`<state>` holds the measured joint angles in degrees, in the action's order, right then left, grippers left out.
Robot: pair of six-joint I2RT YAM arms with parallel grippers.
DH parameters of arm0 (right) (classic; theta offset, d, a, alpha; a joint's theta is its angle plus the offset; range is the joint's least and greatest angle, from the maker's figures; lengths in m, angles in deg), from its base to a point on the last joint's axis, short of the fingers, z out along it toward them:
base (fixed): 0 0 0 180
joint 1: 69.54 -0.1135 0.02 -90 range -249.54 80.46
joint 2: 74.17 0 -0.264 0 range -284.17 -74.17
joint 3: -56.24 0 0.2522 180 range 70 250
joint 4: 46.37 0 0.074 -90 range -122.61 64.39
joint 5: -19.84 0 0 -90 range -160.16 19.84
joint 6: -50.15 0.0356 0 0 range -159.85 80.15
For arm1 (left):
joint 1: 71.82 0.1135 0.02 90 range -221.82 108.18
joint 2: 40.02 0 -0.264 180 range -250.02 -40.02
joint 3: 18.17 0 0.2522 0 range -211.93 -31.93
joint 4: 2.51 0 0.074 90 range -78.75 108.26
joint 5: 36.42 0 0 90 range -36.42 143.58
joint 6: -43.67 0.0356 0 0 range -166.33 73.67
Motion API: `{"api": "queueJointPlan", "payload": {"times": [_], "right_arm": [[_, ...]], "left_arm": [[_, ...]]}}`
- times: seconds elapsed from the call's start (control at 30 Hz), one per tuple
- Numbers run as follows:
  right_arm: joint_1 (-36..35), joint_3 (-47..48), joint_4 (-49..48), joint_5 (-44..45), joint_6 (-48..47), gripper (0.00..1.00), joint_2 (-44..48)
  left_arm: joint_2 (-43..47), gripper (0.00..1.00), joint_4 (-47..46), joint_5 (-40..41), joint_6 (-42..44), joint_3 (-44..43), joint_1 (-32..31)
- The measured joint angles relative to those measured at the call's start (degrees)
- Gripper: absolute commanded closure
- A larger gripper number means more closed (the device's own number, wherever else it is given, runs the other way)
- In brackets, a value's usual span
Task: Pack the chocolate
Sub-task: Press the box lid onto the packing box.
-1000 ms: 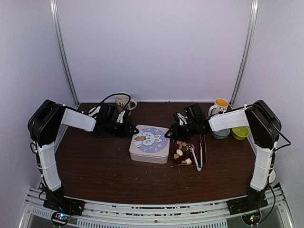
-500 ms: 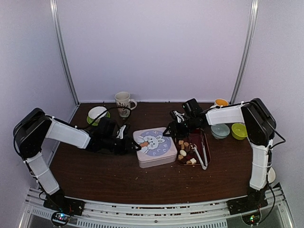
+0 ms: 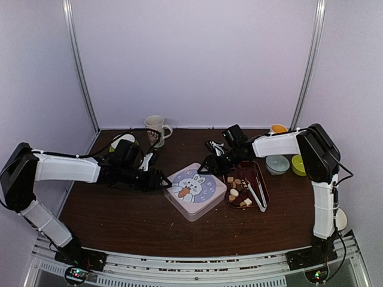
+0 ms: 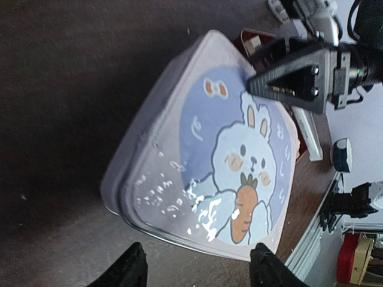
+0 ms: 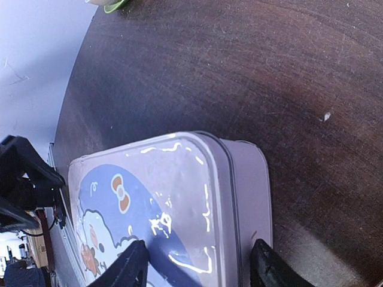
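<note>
- We see the tin [image 3: 195, 191] turned and shifted forward since before (lid on).
- Both open: left gripper [image 3: 164, 181], right gripper [image 3: 205, 169], flanking its corners.
- Near edge of the table [image 3: 131, 224] lies well apart.

You have a pale tin [image 3: 195, 190] with a rabbit and carrot on its closed lid, sitting at an angle near the middle of the dark wooden table [image 3: 131, 218]. Just beside it lies a dark red tray [image 3: 267, 197] with metal tongs [image 3: 257, 191] resting in it. A white mug [image 3: 155, 128] stands at the back, with a green saucer [image 3: 121, 142] back left. An orange-filled cup [image 3: 277, 128], a grey-blue bowl [image 3: 277, 164] and a green bowl [image 3: 297, 164] sit back right.
</note>
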<state>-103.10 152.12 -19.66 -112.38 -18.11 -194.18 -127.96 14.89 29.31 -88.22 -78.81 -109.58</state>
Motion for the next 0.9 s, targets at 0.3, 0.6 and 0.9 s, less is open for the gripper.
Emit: {"api": "queueJointPlan", "payload": {"times": [0.3,0.6,0.9], "right_arm": [[-0.39,-1.51,1.01,1.36,-0.83,0.40,2.49],[-0.44,-4.22,0.68,2.47,-0.74,0.50,3.98],[-0.33,-8.04,-2.19,3.19,-0.22,0.57,5.81]], "left_arm": [[-1.29,0.35,-2.95,-0.20,0.48,0.28,3.67],[-8.76,0.56,-12.33,-5.33,-2.08,3.04,5.92],[-11.23,0.78,-23.78,-10.08,-7.17,6.47,8.15]]}}
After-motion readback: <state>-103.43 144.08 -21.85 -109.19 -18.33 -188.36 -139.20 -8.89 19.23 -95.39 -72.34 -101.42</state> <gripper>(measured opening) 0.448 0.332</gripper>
